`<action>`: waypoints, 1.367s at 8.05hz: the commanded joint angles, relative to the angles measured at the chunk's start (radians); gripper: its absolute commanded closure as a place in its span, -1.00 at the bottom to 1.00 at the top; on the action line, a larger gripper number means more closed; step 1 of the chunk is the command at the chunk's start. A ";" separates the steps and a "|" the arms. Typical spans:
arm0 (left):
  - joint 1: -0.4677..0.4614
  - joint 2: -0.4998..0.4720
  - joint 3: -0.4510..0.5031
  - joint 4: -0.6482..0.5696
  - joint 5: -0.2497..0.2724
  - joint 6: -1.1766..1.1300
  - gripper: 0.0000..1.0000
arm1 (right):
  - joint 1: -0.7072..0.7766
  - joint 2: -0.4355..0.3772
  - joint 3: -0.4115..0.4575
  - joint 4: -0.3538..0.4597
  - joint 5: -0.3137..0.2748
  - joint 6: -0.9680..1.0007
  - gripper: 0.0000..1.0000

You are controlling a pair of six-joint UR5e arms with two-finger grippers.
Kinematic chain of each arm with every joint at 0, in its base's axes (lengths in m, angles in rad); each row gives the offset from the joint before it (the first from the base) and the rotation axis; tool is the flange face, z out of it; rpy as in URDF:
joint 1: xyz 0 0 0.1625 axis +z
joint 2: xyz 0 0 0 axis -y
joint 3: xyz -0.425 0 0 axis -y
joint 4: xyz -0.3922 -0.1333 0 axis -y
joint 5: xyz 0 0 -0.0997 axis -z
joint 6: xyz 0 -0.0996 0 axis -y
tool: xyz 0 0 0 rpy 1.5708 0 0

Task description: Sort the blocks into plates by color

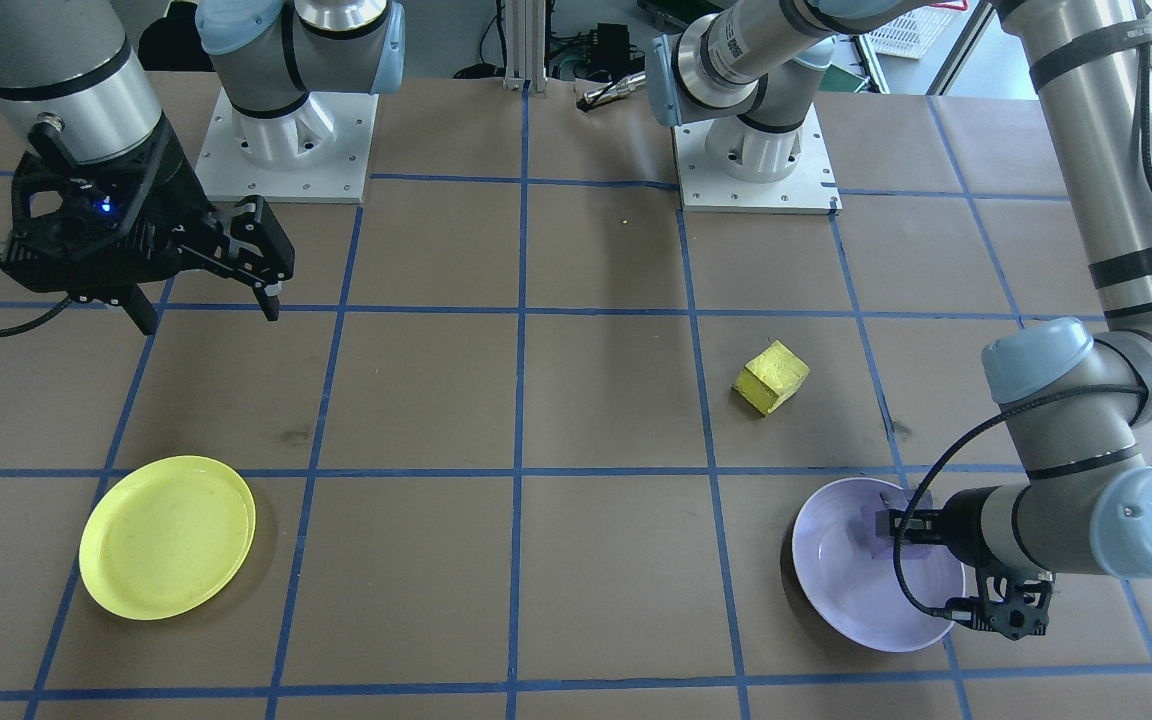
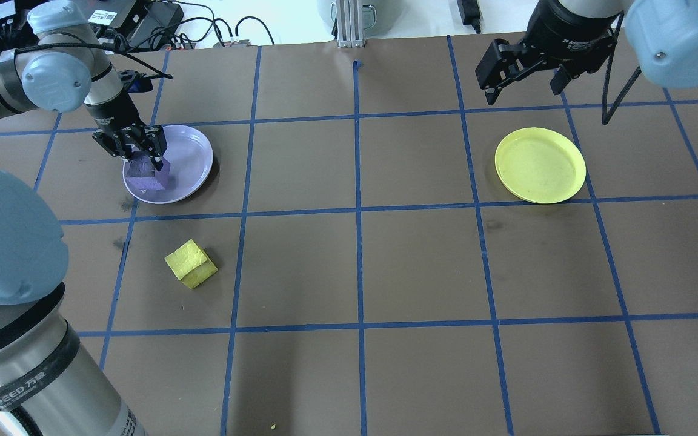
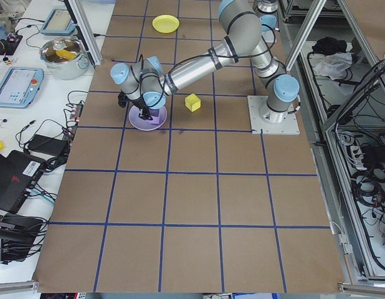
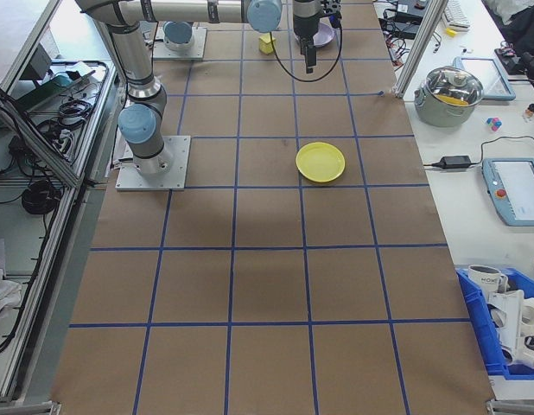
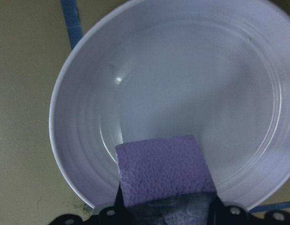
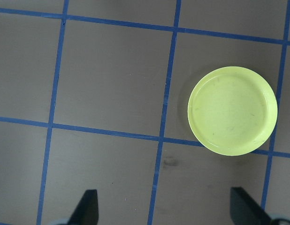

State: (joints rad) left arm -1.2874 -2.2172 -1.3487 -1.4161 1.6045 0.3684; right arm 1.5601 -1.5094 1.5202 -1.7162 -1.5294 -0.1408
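Brown gridded table (image 2: 422, 260); left end effector (image 2: 141, 158) grips purple block (image 2: 149, 174); right end effector (image 2: 525, 79) open.

Worktop (image 2: 422, 260): brown surface, marked into squares by blue tape lines (image 2: 358, 209).
Pot (image 3: 65, 56): steel with a glass lid, on the white bench beside the worktop; something yellow inside.
Tablets (image 3: 17, 84): two blue-cased screens on that bench, one on each side of the pot.
Laptop (image 3: 12, 180): black, at the bench's near end, cables around it.
Bin (image 4: 507, 333): blue, at the near right in the right-side view, holding white mugs.
Adapter (image 4: 457, 162): black, on the bench.
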 commanded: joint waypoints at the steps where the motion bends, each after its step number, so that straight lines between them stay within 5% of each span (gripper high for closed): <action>1: -0.015 -0.012 0.002 0.009 0.000 -0.025 0.93 | 0.000 0.000 0.000 -0.003 0.002 0.001 -1.00; 2: -0.015 -0.012 0.002 0.011 0.000 -0.025 -0.07 | 0.000 0.000 0.000 -0.002 0.002 0.001 -1.00; 3: -0.016 -0.009 0.002 0.009 -0.003 -0.028 -0.72 | 0.000 0.000 0.000 0.001 0.002 0.000 -1.00; 4: -0.016 0.008 0.002 0.009 0.000 -0.028 -0.94 | 0.000 0.000 0.000 0.024 0.002 0.001 -1.00; 7: -0.030 0.092 -0.007 -0.006 0.000 -0.023 -1.00 | 0.000 0.000 0.000 0.023 0.002 0.001 -1.00; 9: -0.076 0.173 -0.023 -0.010 -0.082 -0.057 -1.00 | 0.000 0.000 0.000 0.023 0.002 0.007 -1.00; 11: -0.055 0.208 -0.114 -0.011 -0.087 -0.298 -1.00 | 0.000 0.000 0.000 0.024 0.002 0.007 -1.00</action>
State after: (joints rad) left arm -1.3500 -2.0491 -1.3871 -1.4302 1.5322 0.2655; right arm 1.5601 -1.5094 1.5202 -1.6934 -1.5279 -0.1348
